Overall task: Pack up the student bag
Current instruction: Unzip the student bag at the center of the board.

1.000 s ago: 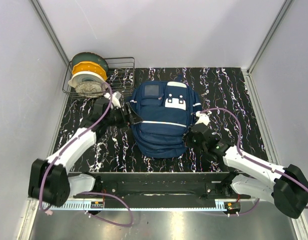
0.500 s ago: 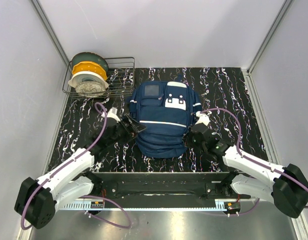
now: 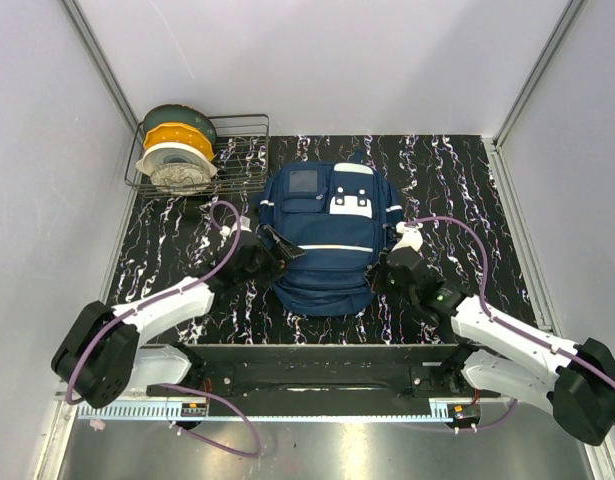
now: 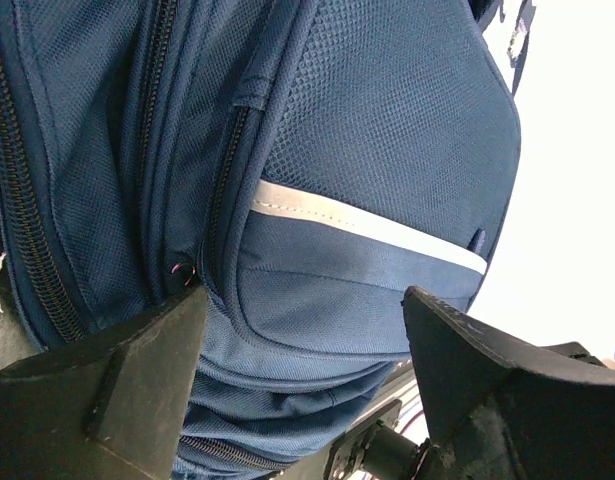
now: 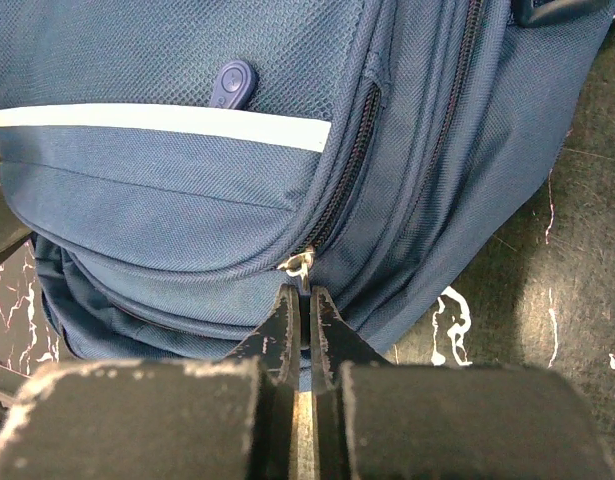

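Student bag (image 3: 327, 240), a navy backpack, lies flat with its front up at the middle of a black, white-veined table (image 3: 457, 180), top end toward the far wall, between two robot arms. On its front are a grey square patch (image 3: 303, 181) and white patches (image 3: 352, 205); any lettering on them is too small to read. The left gripper (image 3: 280, 247) sits at the bag's left side with its jaws spread wide; from the wrist camera the mesh pocket and a white stripe (image 4: 367, 228) show between its fingers (image 4: 137, 370). The right gripper (image 5: 300, 305) is at the bag's lower right side, jaws pinched together, tips just below a small metal zip pull (image 5: 299, 265) at the end of a closed zip; whether it grips the pull cannot be told. A small blue rubber tab (image 5: 232, 83) above the stripe on that side bears no legible mark. At the far left corner a wire rack (image 3: 249, 150) holds green, yellow and white round items (image 3: 175, 150) standing on edge.
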{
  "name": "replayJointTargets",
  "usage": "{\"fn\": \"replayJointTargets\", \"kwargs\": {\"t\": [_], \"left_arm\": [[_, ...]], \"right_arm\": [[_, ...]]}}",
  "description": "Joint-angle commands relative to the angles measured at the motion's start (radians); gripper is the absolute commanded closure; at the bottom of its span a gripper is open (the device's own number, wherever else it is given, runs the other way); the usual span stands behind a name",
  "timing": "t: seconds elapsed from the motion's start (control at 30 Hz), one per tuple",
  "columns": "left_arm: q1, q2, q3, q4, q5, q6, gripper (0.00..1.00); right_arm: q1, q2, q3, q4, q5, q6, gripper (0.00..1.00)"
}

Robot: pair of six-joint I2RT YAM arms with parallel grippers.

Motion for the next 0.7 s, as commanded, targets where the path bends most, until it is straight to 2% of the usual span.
{"fn": "replayJointTargets", "kwargs": {"t": [0.0, 0.03, 0.1, 0.13, 0.17, 0.37, 0.5, 0.67], "left_arm": [[0.017, 0.042, 0.066, 0.153, -0.084, 0.036, 0.20], [0.029, 0.051, 0.075, 0.148, -0.079, 0.053, 0.32], [0.043, 0.078, 0.098, 0.144, -0.053, 0.093, 0.44], [0.058, 0.082, 0.099, 0.168, -0.047, 0.110, 0.65], [0.066, 0.087, 0.094, 0.191, -0.006, 0.127, 0.72], [0.118, 0.128, 0.164, 0.141, 0.091, 0.260, 0.89], [0.153, 0.196, 0.308, 0.069, 0.207, 0.419, 0.99], [0.213, 0.317, 0.489, -0.080, 0.384, 0.567, 0.98]], "right_arm": [[-0.004, -0.029, 0.000, 0.022, -0.021, 0.006, 1.00], [-0.003, -0.031, 0.002, 0.024, -0.023, 0.001, 1.00], [-0.003, -0.032, 0.003, 0.022, -0.027, -0.004, 1.00], [-0.003, -0.034, 0.005, 0.025, -0.030, -0.010, 1.00], [-0.003, -0.032, 0.005, 0.025, -0.030, -0.013, 1.00], [-0.003, -0.023, 0.003, 0.044, -0.066, -0.036, 1.00], [0.000, -0.014, 0.011, 0.059, -0.083, -0.054, 1.00], [0.016, 0.020, 0.032, 0.070, -0.101, -0.065, 1.00]]}}
